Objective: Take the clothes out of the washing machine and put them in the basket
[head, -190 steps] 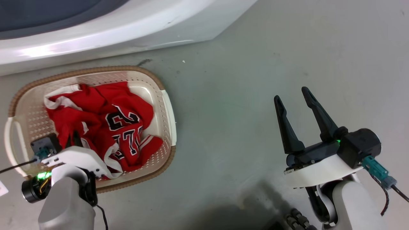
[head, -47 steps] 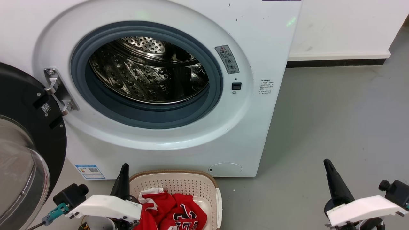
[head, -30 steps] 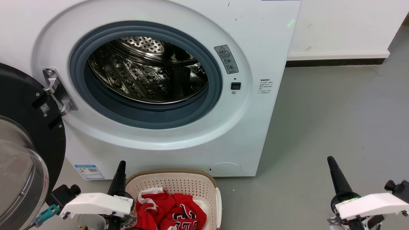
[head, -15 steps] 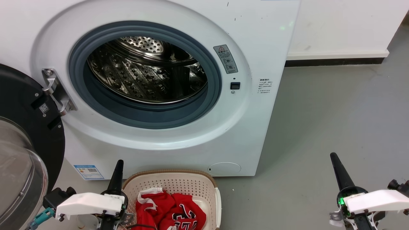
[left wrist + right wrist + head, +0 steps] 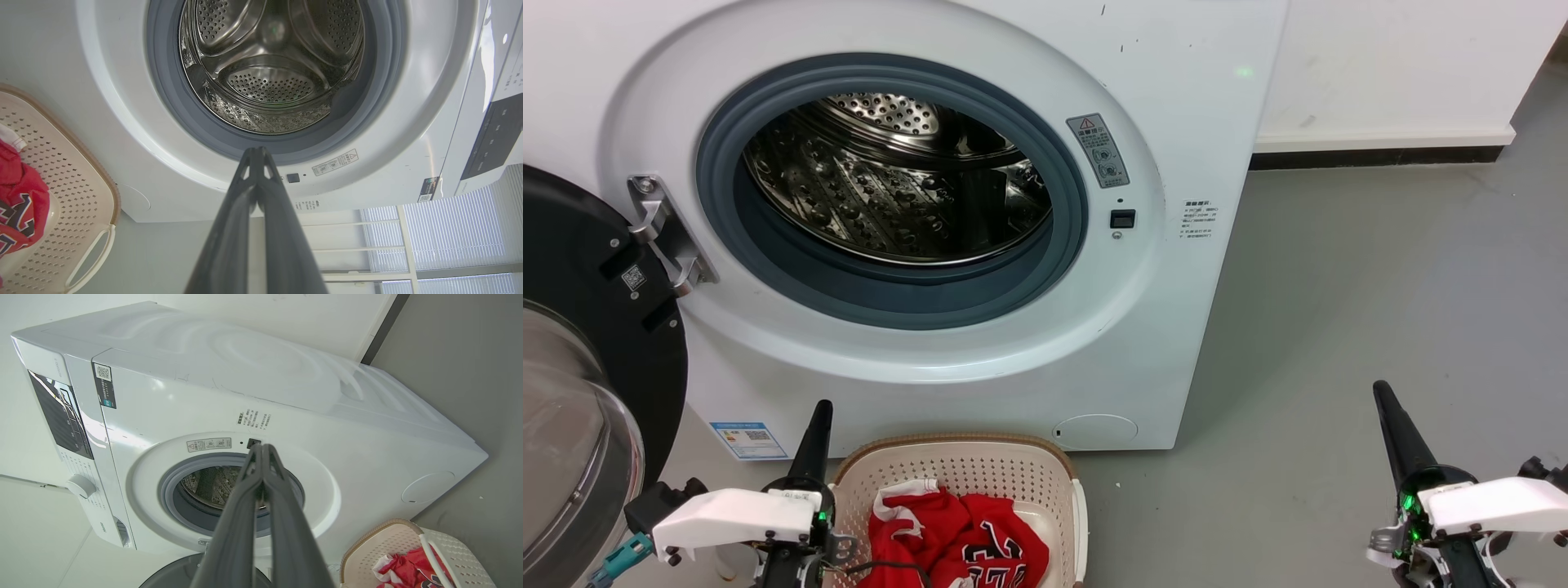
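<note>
Room: smooth grey floor (image 5: 1339, 310), white wall (image 5: 1405, 65) with dark skirting; blinds (image 5: 449, 228) in the left wrist view.
Clothes (image 5: 956, 547): a red heap in the basket, just right of the left gripper and far left of the right one. Black lettering faces up, with white trim at the far edge.
Basket (image 5: 964, 443): on the floor, its rim just beside the left gripper, close under the washer front.
Washer (image 5: 1192, 122): ahead of and above both grippers. The door (image 5: 596, 327) is swung wide, left of the left gripper.
Drum (image 5: 890, 196): bare steel wherever visible; no cloth seen.
Left gripper (image 5: 817, 429): clenched, fingers pressed together, nothing held.
Right gripper (image 5: 1392, 416): clenched likewise and empty, over bare floor well apart from the basket.
Step in hand: judged to be a final check; the task looks done.
Method: sight the drum's lower front behind the gasket (image 5: 898, 302) before signing off. Keep the left gripper off the rim and the door. Mind the black cable (image 5: 886, 565) lying across the clothes, as it could snag.
Surface: the floor looks level and dull, with faint scuffs.
</note>
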{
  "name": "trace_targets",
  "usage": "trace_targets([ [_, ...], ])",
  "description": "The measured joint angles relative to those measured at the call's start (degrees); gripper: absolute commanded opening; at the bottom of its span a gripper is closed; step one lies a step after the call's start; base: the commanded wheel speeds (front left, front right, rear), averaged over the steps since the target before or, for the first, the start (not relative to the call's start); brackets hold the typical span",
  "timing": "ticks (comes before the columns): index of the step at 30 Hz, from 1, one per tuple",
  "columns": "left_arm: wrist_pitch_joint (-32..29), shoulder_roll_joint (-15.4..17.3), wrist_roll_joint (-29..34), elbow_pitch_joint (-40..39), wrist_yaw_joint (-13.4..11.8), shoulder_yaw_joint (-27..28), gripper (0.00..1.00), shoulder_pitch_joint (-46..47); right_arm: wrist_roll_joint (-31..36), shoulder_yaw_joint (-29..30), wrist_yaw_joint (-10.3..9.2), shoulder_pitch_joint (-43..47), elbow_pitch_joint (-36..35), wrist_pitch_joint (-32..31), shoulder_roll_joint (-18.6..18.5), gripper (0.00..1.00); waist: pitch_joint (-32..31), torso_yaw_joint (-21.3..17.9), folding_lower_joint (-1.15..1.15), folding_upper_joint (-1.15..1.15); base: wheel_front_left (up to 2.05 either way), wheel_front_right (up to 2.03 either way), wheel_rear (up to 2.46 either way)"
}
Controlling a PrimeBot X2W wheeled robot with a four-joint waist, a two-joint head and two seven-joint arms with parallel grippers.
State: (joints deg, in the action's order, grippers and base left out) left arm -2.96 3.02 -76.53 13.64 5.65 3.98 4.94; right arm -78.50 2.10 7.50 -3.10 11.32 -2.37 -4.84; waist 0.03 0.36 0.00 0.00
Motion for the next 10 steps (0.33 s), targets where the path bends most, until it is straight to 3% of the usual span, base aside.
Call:
trace_targets([
  [10, -1.1, 0.0, -4.9, 0.1, 0.5, 0.7, 0.00, 0.2, -4.8, 0.6, 0.00, -0.5, 0.7, -0.7, 0.0, 0.00, 0.0, -0.1, 0.00, 0.00, 0.00, 0.00, 0.00],
])
